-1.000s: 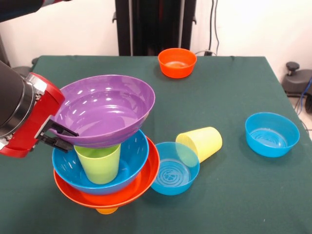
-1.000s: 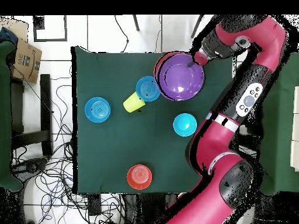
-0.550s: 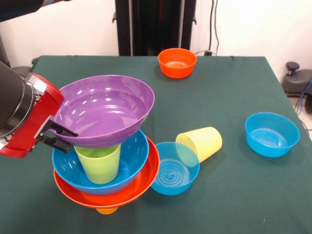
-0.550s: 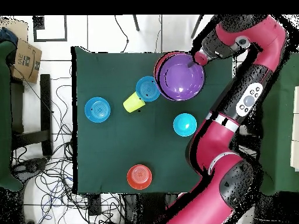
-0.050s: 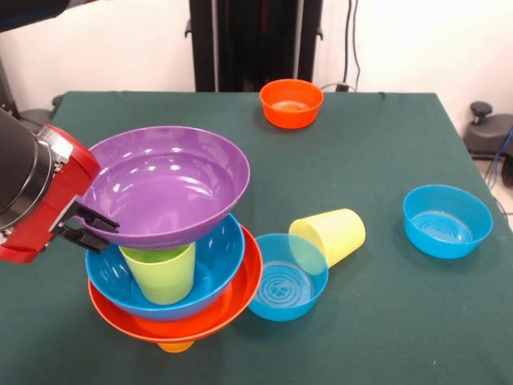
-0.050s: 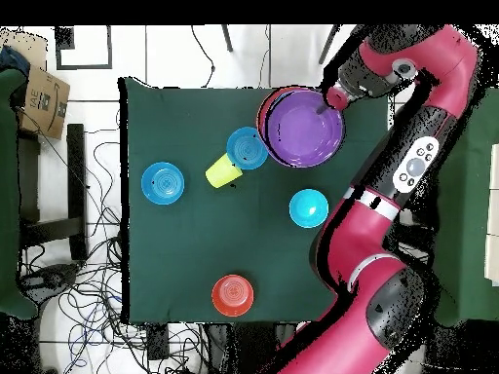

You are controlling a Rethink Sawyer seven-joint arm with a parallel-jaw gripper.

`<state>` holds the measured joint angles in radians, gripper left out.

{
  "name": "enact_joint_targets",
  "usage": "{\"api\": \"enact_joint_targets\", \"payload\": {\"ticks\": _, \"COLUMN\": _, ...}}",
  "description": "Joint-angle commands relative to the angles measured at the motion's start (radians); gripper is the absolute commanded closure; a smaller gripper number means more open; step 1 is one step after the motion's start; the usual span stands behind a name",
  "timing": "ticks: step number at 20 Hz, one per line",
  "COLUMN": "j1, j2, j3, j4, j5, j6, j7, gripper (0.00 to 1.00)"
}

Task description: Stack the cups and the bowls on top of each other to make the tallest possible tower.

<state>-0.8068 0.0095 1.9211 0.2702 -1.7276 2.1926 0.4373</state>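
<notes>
We count seven bowls and three cups. At lower left of the front view, the jaws [image 5: 86, 226] pinch the purple bowl's [image 5: 164, 186] rim atop the green cup [image 5: 159, 271] in the tower [image 5: 180, 298]; the yellow cup [image 5: 330, 234] lies on the counter [image 5: 377, 160].

Gripper [image 5: 90, 227] gripping purple bowl [image 5: 164, 188] above tower [image 5: 172, 281]

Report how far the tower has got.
Done: big blue bowl nested in orange bowl, lime green cup standing inside. In hand: the gripper holds the purple bowl by its rim over that cup. Left: yellow cup on its side, other loose bowls.
</notes>
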Motion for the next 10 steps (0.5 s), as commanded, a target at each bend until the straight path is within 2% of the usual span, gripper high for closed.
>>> {"api": "enact_joint_targets", "payload": {"ticks": 1, "j1": 0.022, "j2": -0.049, "j3": -0.057, "j4": -0.057, "j5": -0.099, "j6": -0.041, "j7": -0.356, "gripper": 1.0}}
{"api": "enact_joint_targets", "payload": {"ticks": 5, "j1": 0.023, "j2": -0.05, "j3": -0.071, "j4": -0.047, "j5": -0.088, "j6": -0.041, "j7": -0.348, "gripper": 1.0}}
{"api": "enact_joint_targets", "payload": {"ticks": 6, "j1": 0.02, "j2": -0.047, "j3": -0.076, "j4": -0.041, "j5": -0.071, "j6": -0.042, "j7": -0.337, "gripper": 0.0}}
{"api": "enact_joint_targets", "payload": {"ticks": 10, "j1": 0.025, "j2": -0.046, "j3": -0.056, "j4": -0.054, "j5": -0.077, "j6": -0.041, "j7": -0.327, "gripper": 0.0}}
